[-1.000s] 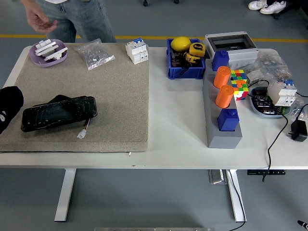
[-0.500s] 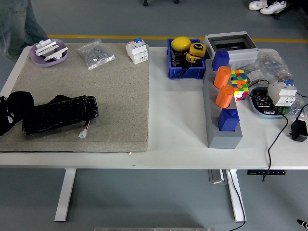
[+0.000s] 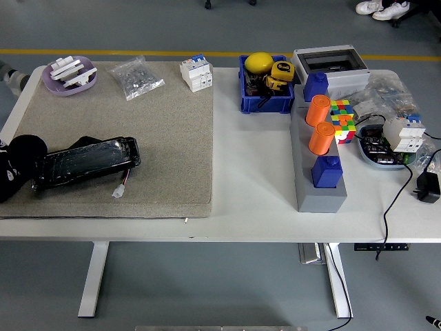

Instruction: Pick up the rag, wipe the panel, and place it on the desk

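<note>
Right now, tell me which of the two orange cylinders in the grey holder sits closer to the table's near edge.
The lower orange cylinder, standing just behind the near blue block. The other orange cylinder sits farther back, beside the Rubik's cube.

Panel [image 3: 88, 161]: black, glossy, elongated slab; lies flat on the grey mat [image 3: 165, 138], long axis running left to right, right end angled slightly toward the far side.
Panel position: left part of the mat, near its front edge.
Panel lead: short wire from the lower right corner, ending in a white connector [image 3: 119, 192] resting on the mat.
Rag: cannot be identified with certainty.
Panel left end: touching the black left hand [image 3: 17, 167].
</note>
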`<control>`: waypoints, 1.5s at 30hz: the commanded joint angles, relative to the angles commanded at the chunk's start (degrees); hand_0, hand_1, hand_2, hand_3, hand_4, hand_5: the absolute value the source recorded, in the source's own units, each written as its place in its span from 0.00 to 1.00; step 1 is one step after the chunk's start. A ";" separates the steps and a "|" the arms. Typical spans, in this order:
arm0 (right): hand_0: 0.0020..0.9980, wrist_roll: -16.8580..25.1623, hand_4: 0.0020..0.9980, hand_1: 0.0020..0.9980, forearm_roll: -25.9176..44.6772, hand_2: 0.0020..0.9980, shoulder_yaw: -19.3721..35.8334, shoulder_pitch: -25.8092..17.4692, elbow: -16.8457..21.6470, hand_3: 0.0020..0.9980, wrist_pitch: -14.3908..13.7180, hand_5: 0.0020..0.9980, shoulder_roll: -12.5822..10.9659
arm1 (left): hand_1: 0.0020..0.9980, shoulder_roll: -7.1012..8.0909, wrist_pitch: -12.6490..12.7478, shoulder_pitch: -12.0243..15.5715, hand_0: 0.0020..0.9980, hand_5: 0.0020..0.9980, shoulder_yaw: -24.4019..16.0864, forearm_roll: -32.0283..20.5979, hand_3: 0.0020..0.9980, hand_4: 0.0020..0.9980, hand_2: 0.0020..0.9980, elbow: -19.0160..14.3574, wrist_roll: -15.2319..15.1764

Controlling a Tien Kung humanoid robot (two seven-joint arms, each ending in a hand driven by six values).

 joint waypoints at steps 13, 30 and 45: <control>0.77 -0.04 1.00 0.67 0.10 0.72 -0.54 -0.20 -0.09 0.70 0.01 0.64 -0.14 | 0.78 1.34 -0.05 1.39 0.62 0.06 -5.33 1.86 0.66 0.75 0.81 -6.29 0.34; 0.77 -0.11 1.00 0.67 0.14 0.72 -1.90 -0.02 -0.31 0.70 -0.14 0.64 -0.54 | 0.77 0.05 -0.02 8.16 0.60 0.07 -16.96 -9.73 0.66 0.75 0.81 -12.97 -3.54; 0.77 -0.24 1.00 0.67 0.53 0.72 -2.25 -0.27 -0.25 0.70 -0.20 0.64 0.25 | 0.77 -1.54 0.46 11.32 0.60 0.09 -25.92 -11.03 0.64 0.73 0.80 -18.13 -3.88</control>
